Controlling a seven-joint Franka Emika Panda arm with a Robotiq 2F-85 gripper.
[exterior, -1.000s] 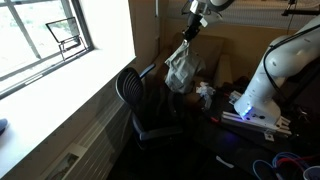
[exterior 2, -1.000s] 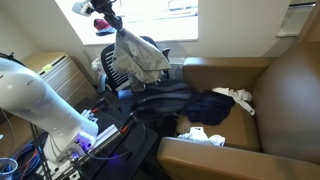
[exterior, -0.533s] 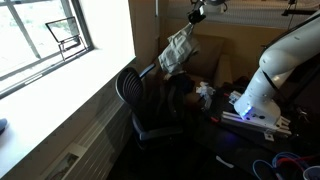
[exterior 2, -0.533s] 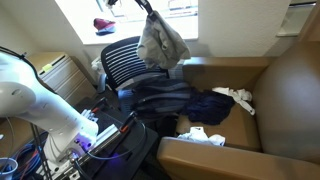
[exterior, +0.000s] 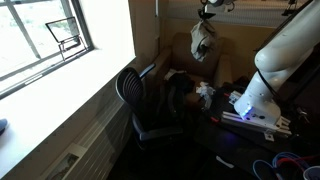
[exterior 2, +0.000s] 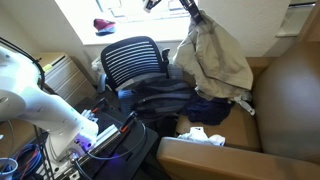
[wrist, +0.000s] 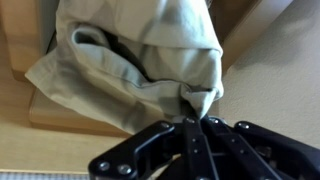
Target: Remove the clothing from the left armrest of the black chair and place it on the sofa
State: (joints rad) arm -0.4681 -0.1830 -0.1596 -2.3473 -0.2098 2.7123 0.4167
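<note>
My gripper (wrist: 193, 118) is shut on a beige-grey piece of clothing (wrist: 130, 65), which hangs from it in the air. In both exterior views the clothing (exterior 2: 212, 58) (exterior: 202, 42) dangles above the brown sofa (exterior 2: 290, 100), away from the black mesh chair (exterior 2: 133, 62) (exterior: 130, 92). The gripper (exterior 2: 190, 12) is at the top of the hanging cloth. In the wrist view the cloth fills the upper picture and the jaws pinch a fold of it.
Dark clothes (exterior 2: 165, 98) and white items (exterior 2: 235, 96) lie on the sofa seat. The robot base (exterior: 255, 100) stands beside it, with cables (exterior 2: 60, 150) on the desk. A window (exterior: 40, 35) is next to the chair.
The gripper has carried the clothing away from above the chair across to over the sofa. The cloth swings as it moves.
</note>
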